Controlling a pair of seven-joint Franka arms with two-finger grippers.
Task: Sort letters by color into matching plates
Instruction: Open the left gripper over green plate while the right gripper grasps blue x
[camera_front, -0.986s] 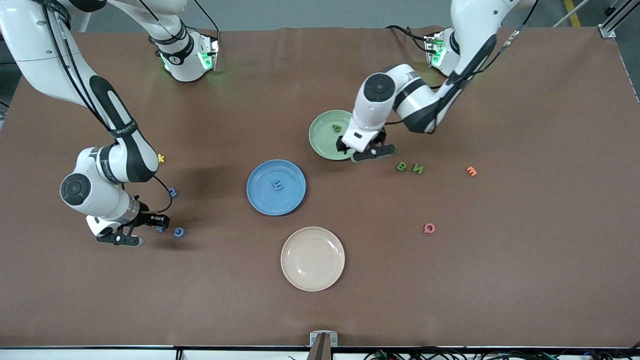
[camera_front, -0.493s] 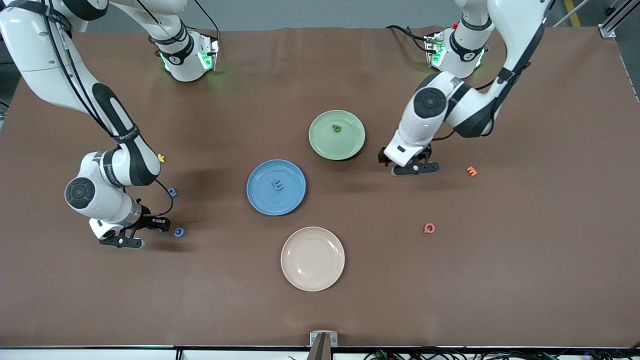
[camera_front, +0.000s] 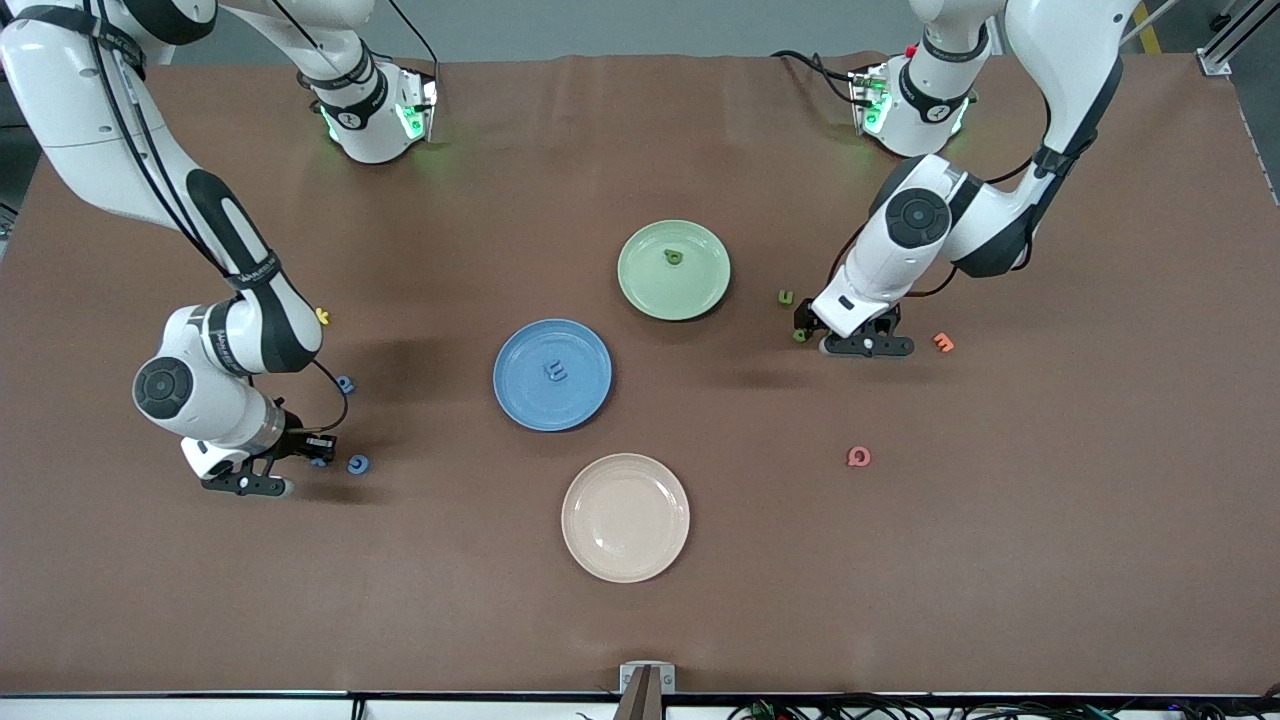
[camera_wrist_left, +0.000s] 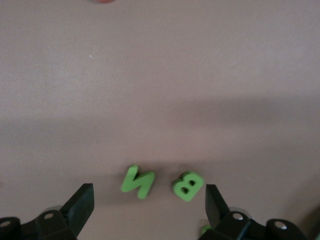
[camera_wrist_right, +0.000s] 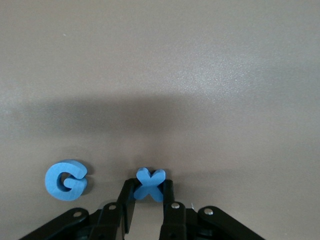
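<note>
Brown desk (camera_front: 640, 620) spread wide, with both arm bases along its upper edge in the front view. Right gripper (camera_wrist_right: 148, 200) down low at the right arm's end of the desk, jaws pinched together on the blue X (camera_wrist_right: 149, 184), which sits squarely between the fingertips; blue G (camera_wrist_right: 65, 179) lying just beside, untouched. Another blue letter (camera_front: 345, 384) farther from the front camera, near a yellow one (camera_front: 322, 316). Left gripper (camera_wrist_left: 147, 200) low over the desk toward the left arm's end, jaws spread wide apart, with green N (camera_wrist_left: 137, 181) and green B (camera_wrist_left: 188, 185) side by side in the gap, neither touched. Blue plate (camera_front: 520, 400) carrying one blue letter (camera_front: 555, 372); green plate (camera_front: 700, 290) carrying one green letter (camera_front: 674, 257). Cream plate (camera_front: 625, 517) nearest the front camera.
</note>
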